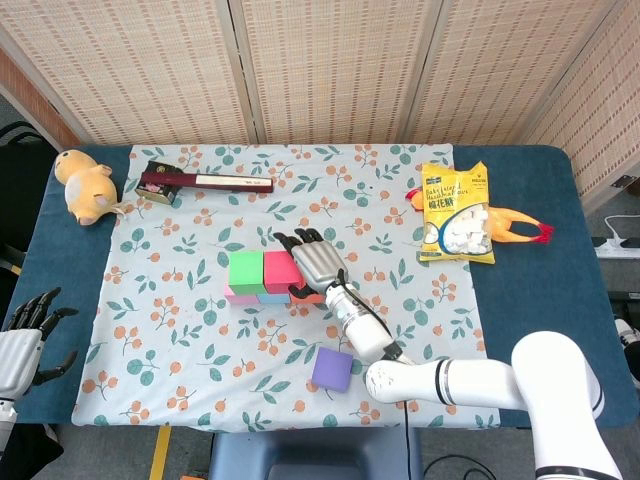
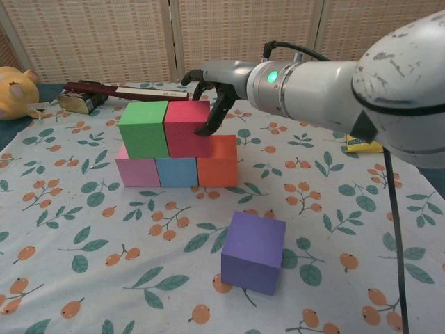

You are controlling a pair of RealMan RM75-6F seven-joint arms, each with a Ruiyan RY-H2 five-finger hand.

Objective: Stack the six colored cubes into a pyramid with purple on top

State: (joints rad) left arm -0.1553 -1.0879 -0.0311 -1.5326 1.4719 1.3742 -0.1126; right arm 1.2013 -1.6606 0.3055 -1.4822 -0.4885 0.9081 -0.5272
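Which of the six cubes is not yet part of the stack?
The purple cube: it sits alone on the tablecloth, apart from and nearer the robot than the five stacked cubes.

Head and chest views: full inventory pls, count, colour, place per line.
pink cube: 1, pink, bottom row, left end
blue cube: 1, light blue, bottom row, middle
orange cube: 1, orange, bottom row, right end
green cube: 1, green, second row, left
red cube: 1, red, second row, beside green
purple cube: 1, purple, alone on the cloth in front of the stack
cloth: 1, white with leaf print, over a blue table
plush toy: 1, yellow, far left
long box: 1, dark red, far side of the cloth
snack bag: 1, yellow, far right
rubber chicken: 1, yellow, under the bag
right robot hand: fingers against the red cube's right side
left robot hand: near left edge, holds nothing
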